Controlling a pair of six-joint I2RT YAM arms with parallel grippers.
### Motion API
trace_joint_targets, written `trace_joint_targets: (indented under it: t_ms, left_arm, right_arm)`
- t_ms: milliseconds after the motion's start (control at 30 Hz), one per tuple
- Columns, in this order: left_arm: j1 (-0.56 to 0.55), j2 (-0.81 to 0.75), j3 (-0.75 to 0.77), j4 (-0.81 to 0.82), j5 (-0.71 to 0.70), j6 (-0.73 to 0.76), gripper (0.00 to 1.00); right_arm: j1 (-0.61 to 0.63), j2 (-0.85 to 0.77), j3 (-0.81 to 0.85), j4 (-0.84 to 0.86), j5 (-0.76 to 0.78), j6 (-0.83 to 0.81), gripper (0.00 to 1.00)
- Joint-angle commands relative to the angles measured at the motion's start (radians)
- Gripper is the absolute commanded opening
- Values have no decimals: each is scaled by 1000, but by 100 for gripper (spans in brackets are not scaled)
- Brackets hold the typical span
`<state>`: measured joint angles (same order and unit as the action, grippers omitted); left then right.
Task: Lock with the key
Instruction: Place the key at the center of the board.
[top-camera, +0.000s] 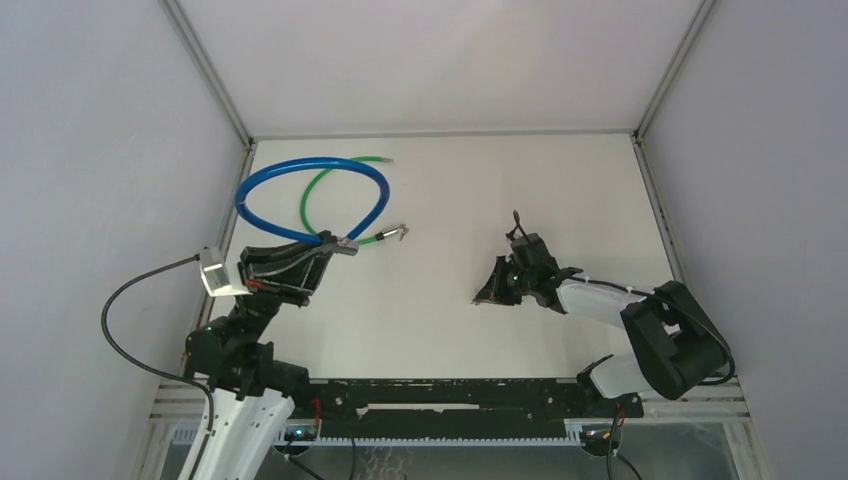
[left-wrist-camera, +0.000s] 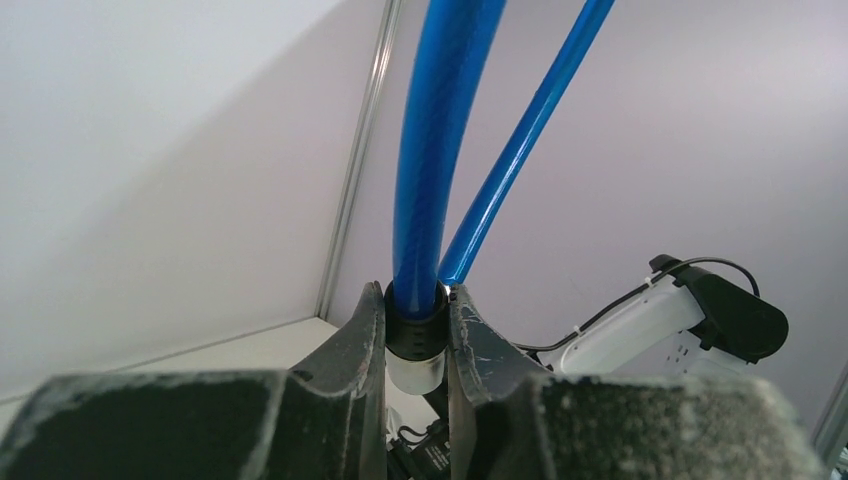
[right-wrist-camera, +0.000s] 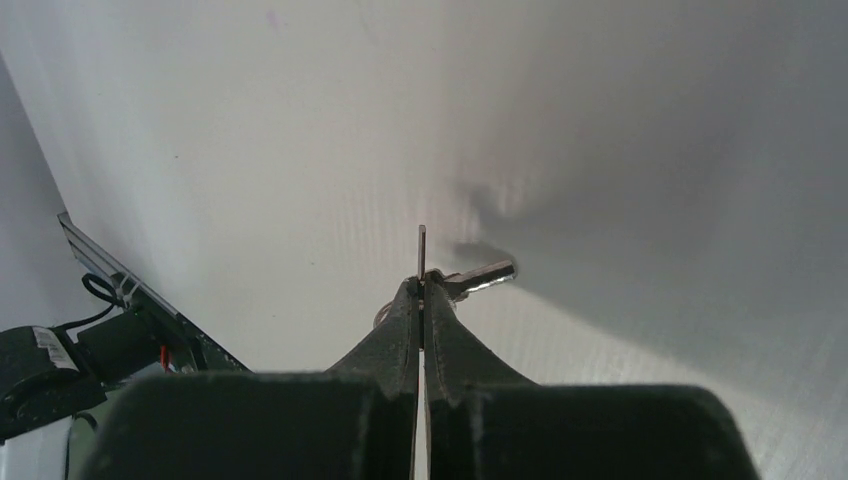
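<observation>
The left gripper (left-wrist-camera: 417, 300) is closed on the blue cable lock (left-wrist-camera: 445, 120). Its two fingers are pressed against the black collar (left-wrist-camera: 416, 335) at the end of the thick blue cable, one finger on each side. From the gripper the cable rises forward and away, and a thinner-looking part of the same blue loop is seen just to the right of it. In the top view the loop is spread out beyond the gripper. A green cable (top-camera: 370, 159) is lying inside and under this loop, and its metal end (top-camera: 400, 232) is resting on the surface (top-camera: 480, 180), ahead of the gripper and to its right.

The right gripper (right-wrist-camera: 421, 290) is shut on a key (right-wrist-camera: 421, 250). The thin blade is held edge-on between the fingertips and is sticking out straight ahead of them. A second silver key (right-wrist-camera: 482, 272) is seen just to the right of the fingertips. The two grippers are kept well apart, and the key is not touching the lock.
</observation>
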<state>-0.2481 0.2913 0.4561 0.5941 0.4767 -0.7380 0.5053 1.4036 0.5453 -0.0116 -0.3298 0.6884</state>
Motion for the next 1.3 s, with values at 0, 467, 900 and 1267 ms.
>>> trace_joint_targets:
  t_ms: [0,467,900,1267]
  left_arm:
    - [6,-12,0,-5,-29,-29,0]
    - [6,-13,-4,-53,-22,-15,0]
    - [-40,8,-61,-177,24,68,0]
    - [-67,13,-77,-202,47,81,0]
  right_arm:
    - [-6,8,-19,55,26,85,0]
    - [5,-70,45,-84,75,56,52]
    - [312,-438,415,225,35,-364,99]
    - [372,-232,618,384,172,-389,65]
